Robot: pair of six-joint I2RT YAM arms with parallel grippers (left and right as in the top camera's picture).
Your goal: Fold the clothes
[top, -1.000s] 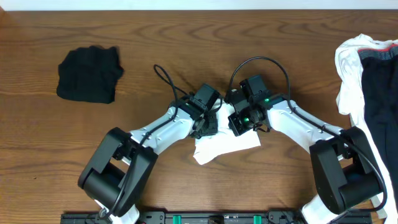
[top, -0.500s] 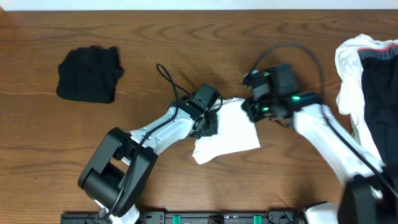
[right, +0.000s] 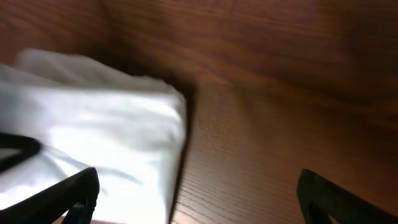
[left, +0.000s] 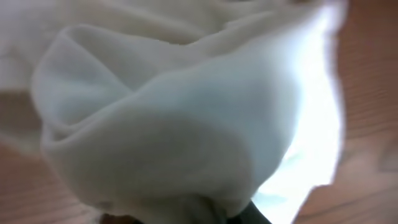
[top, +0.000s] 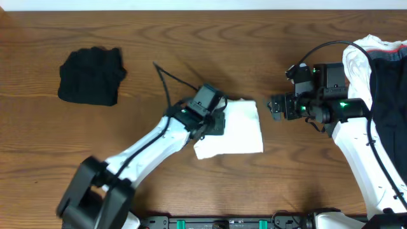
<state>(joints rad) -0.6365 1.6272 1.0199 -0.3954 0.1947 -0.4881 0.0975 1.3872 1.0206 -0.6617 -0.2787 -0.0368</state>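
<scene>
A folded white garment (top: 236, 129) is being lifted from the wooden table near the middle. My left gripper (top: 214, 121) is at its left edge, shut on the fabric. In the left wrist view bunched white cloth (left: 168, 112) fills the frame and hides the fingers. My right gripper (top: 276, 105) hovers open just right of the garment, holding nothing. In the right wrist view its dark fingertips (right: 78, 190) stand wide apart, with the garment's right edge (right: 112, 124) lying between and ahead of them. A folded black garment (top: 91, 76) sits at the far left.
A heap of unfolded clothes, white (top: 357, 70) and dark (top: 389, 95), lies at the table's right edge, close behind my right arm. Bare wood (top: 191, 44) stretches across the back of the table.
My right gripper has opened, let go of the white garment and drawn away to the right. The garment now is higher and flatter. My left gripper has stayed at its left edge.
</scene>
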